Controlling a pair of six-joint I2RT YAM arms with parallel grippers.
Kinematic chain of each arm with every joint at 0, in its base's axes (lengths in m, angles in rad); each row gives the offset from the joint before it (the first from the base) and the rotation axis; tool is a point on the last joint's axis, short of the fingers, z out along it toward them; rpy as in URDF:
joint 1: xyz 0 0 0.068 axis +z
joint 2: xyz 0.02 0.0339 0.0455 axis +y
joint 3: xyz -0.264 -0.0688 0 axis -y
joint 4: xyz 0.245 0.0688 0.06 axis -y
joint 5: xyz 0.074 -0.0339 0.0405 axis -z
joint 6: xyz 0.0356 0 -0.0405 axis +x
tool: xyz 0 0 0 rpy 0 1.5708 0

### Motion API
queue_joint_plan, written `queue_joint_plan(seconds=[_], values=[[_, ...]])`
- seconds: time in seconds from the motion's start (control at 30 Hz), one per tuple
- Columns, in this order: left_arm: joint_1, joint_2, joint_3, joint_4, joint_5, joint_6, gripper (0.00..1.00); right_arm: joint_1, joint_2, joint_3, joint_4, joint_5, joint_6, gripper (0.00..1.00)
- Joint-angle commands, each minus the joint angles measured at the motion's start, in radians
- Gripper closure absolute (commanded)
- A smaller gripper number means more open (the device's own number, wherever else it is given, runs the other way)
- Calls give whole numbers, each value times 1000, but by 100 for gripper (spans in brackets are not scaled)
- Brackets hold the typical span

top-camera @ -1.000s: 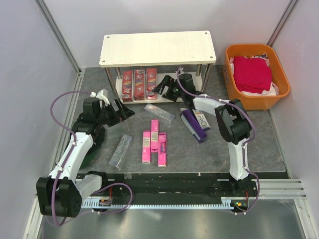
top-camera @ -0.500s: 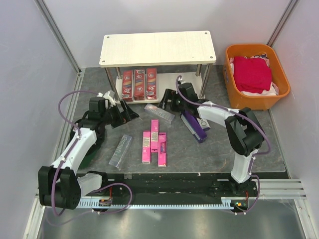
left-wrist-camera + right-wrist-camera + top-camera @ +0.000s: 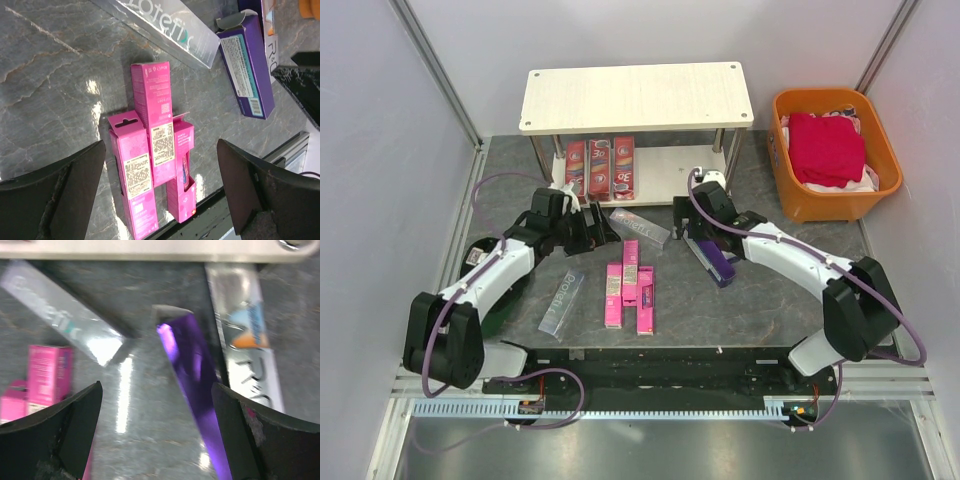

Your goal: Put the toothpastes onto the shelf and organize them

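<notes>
Seen from above, three red toothpastes (image 3: 599,168) sit on the lower board of the shelf (image 3: 636,96), with the left gripper (image 3: 603,230) and right gripper (image 3: 694,232) hovering just in front of the shelf. The left wrist view shows its jaws wide apart and empty above the pink toothpastes (image 3: 152,165). The right wrist view shows its jaws wide apart and empty over the purple toothpaste (image 3: 192,375).

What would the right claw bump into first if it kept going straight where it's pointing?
Probably the purple toothpaste carton. In the wrist view it lies straight ahead of the open right claw, in line with the gap. Depth is hard to judge, so that is a best guess.
</notes>
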Motion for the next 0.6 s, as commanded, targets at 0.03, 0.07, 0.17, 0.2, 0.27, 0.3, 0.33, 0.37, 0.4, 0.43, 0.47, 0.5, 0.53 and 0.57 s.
queue_joint_plan(seconds=[0.03,0.07,0.17,0.2,0.27,0.3,0.33,0.37,0.4,0.43,0.47,0.5,0.53,0.57], values=[[-12,45,59,33,-3,31,1,0,-48,-53,-124,156,-66,2],[-12,49,61,37,1,30,1,0,-47,-57,-127,157,-65,2],[-16,59,61,48,7,26,1,0,-38,-80,-133,168,-69,2],[-16,61,61,50,8,26,1,0,-33,-88,-133,177,-69,2],[-18,62,59,51,10,28,1,-2,-15,-93,-135,188,-74,2],[-18,62,59,51,11,28,1,1,-3,-93,-139,187,-76,2],[-18,62,59,51,11,31,1,0,4,-93,-138,181,-77,2],[-16,61,58,51,11,31,1,0,10,-93,-138,177,-79,2],[-18,62,58,53,11,31,1,0,14,-94,-135,170,-80,2],[-18,61,58,53,11,33,1,0,25,-96,-133,159,-80,2],[-18,61,56,53,11,33,1,0,33,-99,-130,151,-85,2],[-16,62,56,53,14,33,1,0,47,-100,-126,145,-88,3],[-18,62,58,53,16,33,1,0,56,-102,-126,135,-88,3],[-18,64,58,53,16,33,1,0,65,-103,-126,130,-89,3]])
